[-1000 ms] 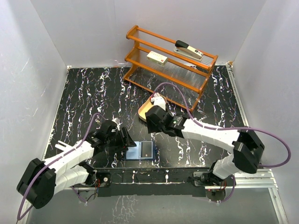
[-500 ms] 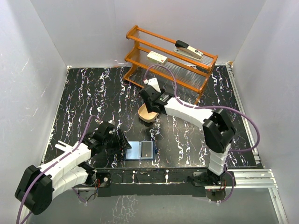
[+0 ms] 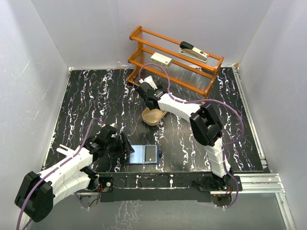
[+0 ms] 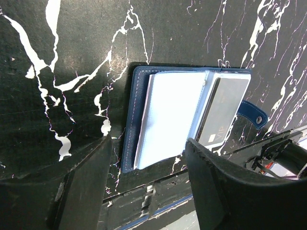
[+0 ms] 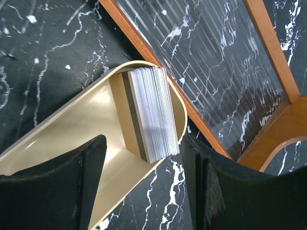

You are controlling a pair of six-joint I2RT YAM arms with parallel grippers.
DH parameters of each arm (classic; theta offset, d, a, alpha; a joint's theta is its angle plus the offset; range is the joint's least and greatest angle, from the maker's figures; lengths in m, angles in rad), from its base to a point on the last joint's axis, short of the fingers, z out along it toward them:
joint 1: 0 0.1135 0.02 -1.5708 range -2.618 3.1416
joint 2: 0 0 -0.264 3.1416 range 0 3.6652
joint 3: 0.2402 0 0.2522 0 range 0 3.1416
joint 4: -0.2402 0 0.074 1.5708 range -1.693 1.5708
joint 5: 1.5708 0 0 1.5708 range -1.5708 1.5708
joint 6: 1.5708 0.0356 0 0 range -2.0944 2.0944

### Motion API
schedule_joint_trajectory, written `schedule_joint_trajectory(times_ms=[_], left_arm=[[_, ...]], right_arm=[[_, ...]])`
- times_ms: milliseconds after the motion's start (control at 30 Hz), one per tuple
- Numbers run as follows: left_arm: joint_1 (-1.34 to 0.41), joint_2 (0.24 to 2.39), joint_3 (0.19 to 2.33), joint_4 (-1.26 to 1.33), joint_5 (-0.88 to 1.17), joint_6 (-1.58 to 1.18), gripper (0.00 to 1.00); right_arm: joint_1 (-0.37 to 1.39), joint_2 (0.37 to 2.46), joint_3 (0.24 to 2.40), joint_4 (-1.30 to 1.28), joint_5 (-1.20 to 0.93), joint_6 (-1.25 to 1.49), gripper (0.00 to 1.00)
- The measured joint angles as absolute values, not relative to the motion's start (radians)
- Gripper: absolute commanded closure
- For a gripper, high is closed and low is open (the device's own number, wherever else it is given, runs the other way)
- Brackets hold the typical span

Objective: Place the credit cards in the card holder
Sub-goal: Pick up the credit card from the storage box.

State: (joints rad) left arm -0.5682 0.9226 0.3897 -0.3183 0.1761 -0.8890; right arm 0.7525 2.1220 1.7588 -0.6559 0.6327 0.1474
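Cards (image 5: 151, 112) sit packed in one stack at a rounded end of the tan tray (image 5: 86, 124), close against the foot of the orange rack (image 5: 268, 52). The tray (image 3: 152, 117) lies on the black marbled table (image 3: 86, 96), mid-width and nearer the far edge, just in front of the rack (image 3: 144, 36), whose shelves carry a stapler (image 3: 193, 50) and a cream box (image 3: 161, 59). The right gripper (image 5: 141, 143) hangs over the stack with its fingers spread to either side, pinching nothing; in the top view it (image 3: 146, 88) is at the tray's far end.

The holder (image 4: 177, 115) lies open and flat by the near edge, a little left of the middle (image 3: 145, 155), its snap tab (image 4: 253, 114) sticking out sideways. A dark card (image 4: 223, 112) sits in one pale blue pocket. The left gripper (image 4: 148, 143) hovers at the holder's left side (image 3: 125, 143), fingers spread wide, gripping nothing.
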Motion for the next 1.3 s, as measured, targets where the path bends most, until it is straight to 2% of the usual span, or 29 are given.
schedule_joint_trajectory(times_ms=[333,733,1300], left_arm=[[-0.567,0.923,0.394,-0.331,0.174,-0.889,0.39],[-0.566,0.922,0.395,-0.334,0.176,-0.889,0.39],[-0.566,0.922,0.395,-0.329,0.195,-0.893,0.39]], right_arm=[[0.718,2.171,1.76,-0.654,0.653,0.098,0.44],[0.72,2.194,1.76,-0.626,0.679,0.087,0.67],[0.727,2.194,1.76,-0.603,0.682,0.081,0.79]])
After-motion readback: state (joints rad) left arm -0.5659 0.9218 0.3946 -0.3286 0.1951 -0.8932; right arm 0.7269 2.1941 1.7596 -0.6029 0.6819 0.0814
